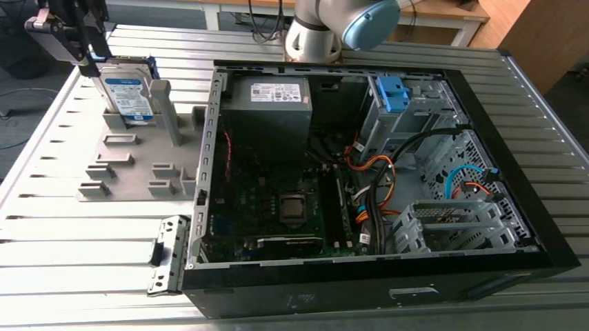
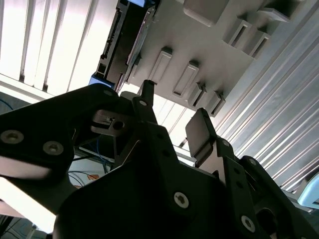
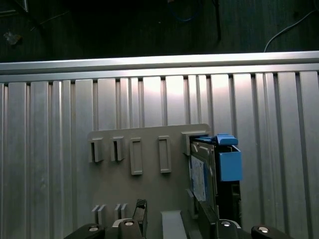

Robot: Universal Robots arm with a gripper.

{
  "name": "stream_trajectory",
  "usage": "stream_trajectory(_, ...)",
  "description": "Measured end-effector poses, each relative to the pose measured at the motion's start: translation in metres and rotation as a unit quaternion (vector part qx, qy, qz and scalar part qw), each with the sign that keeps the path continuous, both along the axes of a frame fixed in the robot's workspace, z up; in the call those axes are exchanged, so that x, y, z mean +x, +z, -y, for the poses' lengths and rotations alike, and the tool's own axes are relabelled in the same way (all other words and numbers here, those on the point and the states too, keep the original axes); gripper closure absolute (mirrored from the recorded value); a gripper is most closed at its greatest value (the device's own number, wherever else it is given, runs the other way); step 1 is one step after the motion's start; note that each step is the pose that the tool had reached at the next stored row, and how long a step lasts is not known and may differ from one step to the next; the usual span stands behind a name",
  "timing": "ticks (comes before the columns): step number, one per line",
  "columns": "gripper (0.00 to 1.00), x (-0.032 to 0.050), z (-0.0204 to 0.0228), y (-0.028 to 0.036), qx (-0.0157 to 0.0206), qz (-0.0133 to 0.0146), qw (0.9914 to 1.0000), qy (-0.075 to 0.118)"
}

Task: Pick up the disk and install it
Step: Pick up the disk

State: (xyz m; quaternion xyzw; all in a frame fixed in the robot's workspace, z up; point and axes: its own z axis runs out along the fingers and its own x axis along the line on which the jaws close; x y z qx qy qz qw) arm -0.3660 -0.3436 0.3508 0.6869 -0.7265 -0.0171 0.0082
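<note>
The disk [image 1: 127, 93] is seen standing on edge in a slot at one corner of the grey fixture [image 1: 138, 176], its white-and-blue label turned outward and its blue carrier frame showing along the upper edge. It is supported there by the fixture's upright posts and has not been lifted out. The gripper [image 1: 90, 63] is held over that same corner of the fixture, just above the disk's upper edge; whether it touches the disk cannot be told. In the second wrist view the two fingers [image 2: 199, 130] are seen spread apart, with nothing clamped between them, so the gripper is open and empty. In the first wrist view the disk [image 3: 202, 177] is seen edge-on at the end of the fixture's rows of small empty slots. The fixture is laid flat on the ribbed metal table [image 1: 74, 241]. Just beside the fixture, on the side away from the disk's corner, the open computer case [image 1: 350, 293] is laid on its side. Within the case, a grey box [image 1: 272, 114] with a white label is found near the fixture, and a bare blue bracket [image 1: 391, 93] further from it.
</note>
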Motion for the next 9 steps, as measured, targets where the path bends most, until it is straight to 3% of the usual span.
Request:
stream_trajectory(7, 0.47, -0.0001, -0.0029, -0.0005, 0.0000, 0.0000, 1.00000, 0.000)
stream_trajectory(9, 0.47, 0.0000, -0.0044, -0.0056, 0.0000, 0.0000, 1.00000, 0.000)
